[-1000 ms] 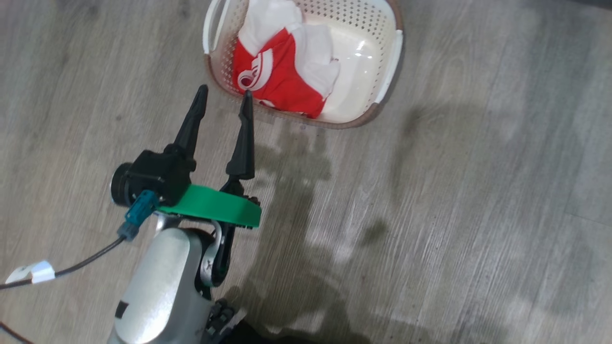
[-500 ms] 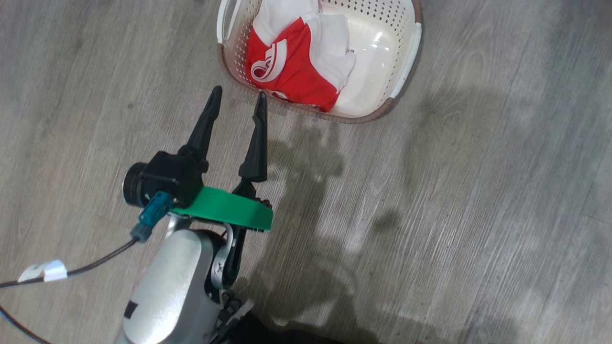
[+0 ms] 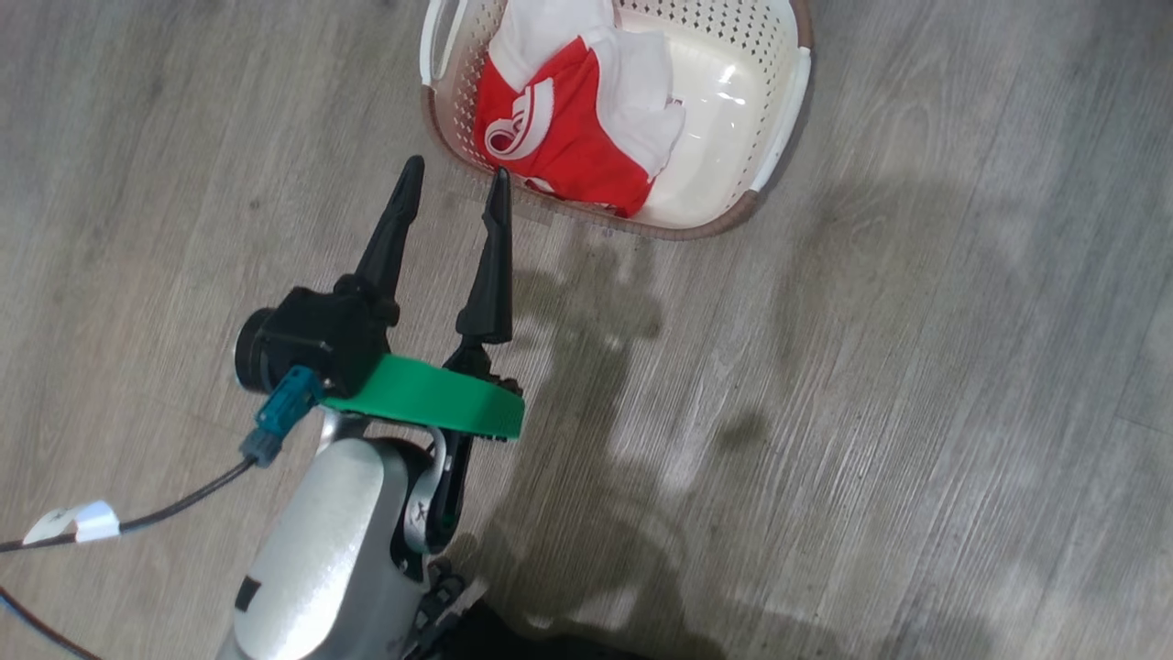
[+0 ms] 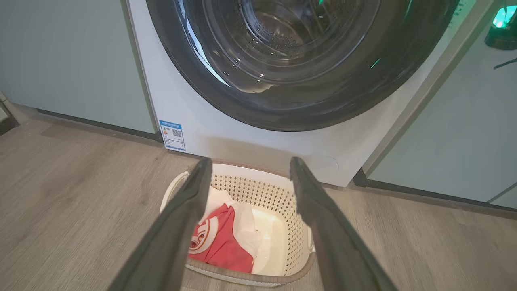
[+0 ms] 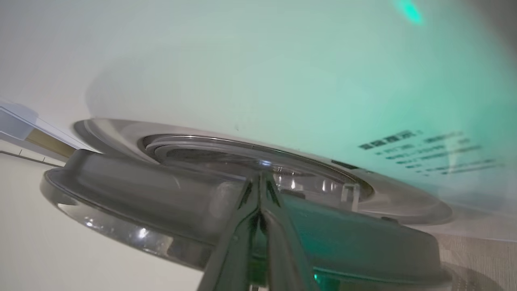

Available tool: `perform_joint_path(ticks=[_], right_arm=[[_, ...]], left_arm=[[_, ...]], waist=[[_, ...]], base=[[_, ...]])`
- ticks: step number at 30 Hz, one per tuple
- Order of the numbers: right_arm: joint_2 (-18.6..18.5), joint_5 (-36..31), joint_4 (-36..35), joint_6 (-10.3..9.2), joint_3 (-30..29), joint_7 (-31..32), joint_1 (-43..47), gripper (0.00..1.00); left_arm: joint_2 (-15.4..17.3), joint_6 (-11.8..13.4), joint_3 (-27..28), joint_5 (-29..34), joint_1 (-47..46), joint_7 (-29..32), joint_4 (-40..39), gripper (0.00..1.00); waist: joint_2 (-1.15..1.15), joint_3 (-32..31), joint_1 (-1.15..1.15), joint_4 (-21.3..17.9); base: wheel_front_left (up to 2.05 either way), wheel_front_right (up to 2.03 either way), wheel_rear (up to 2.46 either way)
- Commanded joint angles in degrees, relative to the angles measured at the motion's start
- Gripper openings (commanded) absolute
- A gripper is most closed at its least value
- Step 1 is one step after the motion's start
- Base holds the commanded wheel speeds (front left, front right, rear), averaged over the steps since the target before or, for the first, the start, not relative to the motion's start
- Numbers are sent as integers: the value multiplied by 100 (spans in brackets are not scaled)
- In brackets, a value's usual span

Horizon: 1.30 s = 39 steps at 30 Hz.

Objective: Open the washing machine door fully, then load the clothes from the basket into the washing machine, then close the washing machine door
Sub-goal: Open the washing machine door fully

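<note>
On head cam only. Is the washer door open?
Observer: In the right wrist view the washing machine door stands a little off the grey drum rim. It looks ajar, not swung wide.
Operator: Right hand?
Observer: The right hand is shut, with its fingertips up against the door's edge. I can't tell whether they touch it.
Operator: Where's the basket relative to the machine?
Observer: In the left wrist view the basket sits directly in front of the washing machine, below the door.
</note>
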Motion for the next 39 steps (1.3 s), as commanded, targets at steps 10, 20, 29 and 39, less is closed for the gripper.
perform_joint_path(ticks=[10,20,29,39], right_arm=[[219,141,-24,6,139,425,-13,0],[171,347,-117,6,182,624,751,0],[396,789,-479,6,151,931,1756,0],[589,983,-643,6,254,1115,2741,0]], left_arm=[[83,54,152,-34,45,-55,-184,100],[83,68,211,-93,130,-55,-116,100],[83,35,230,-33,322,-55,-6,100],[83,-31,320,50,548,-55,129,100]], waist=[[0,-138,0,61],[0,-662,0,62],[0,-1264,0,115],[0,-1768,0,315]], base=[[0,0,0],[0,0,0],[0,0,0],[0,0,0]])
